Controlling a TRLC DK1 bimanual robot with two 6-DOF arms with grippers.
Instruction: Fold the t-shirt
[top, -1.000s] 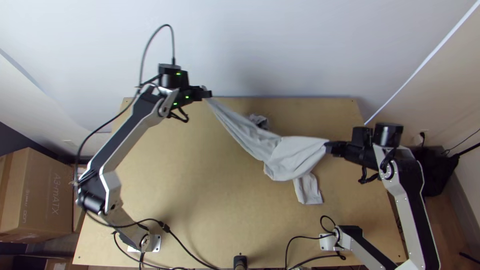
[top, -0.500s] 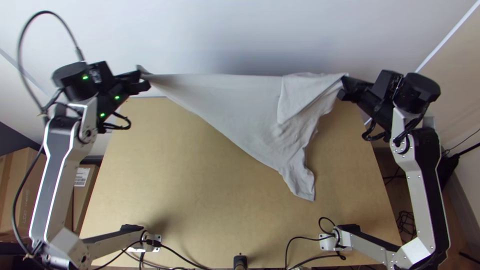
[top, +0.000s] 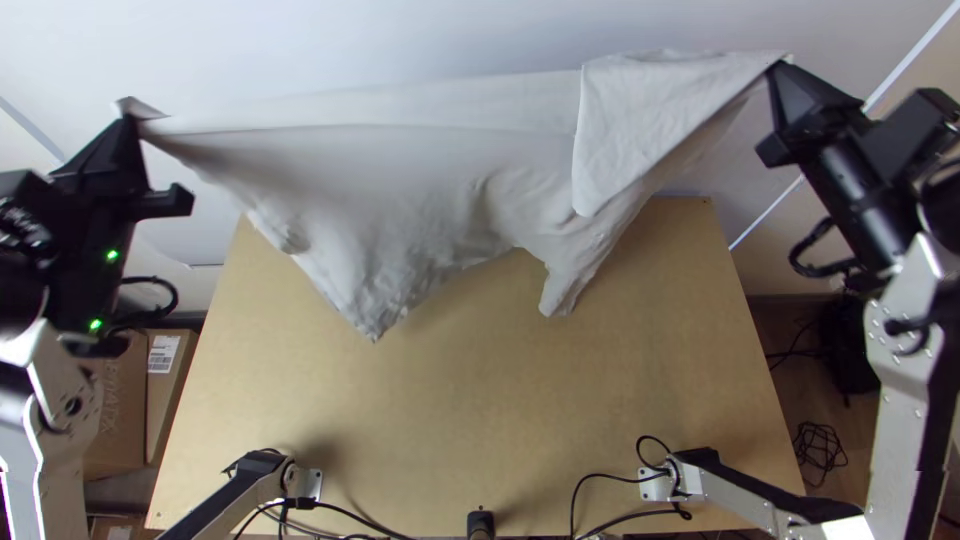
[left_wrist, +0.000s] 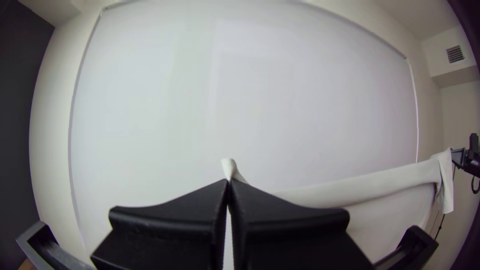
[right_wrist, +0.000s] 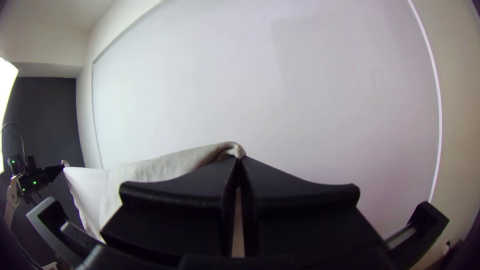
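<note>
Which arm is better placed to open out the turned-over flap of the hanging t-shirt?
The right, I'd judge: the right pincer grips the t-shirt at the end beside the turned-over flap, while the left pincer holds the opposite end, well away from it.

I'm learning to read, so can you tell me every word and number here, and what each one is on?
There are none that I can read for sure.
Cardboard beside the table: letters turned sideways, too blurred to read.
White label on the cardboard: print too small to read.
T-shirt: no words or numbers that I can make out.
</note>
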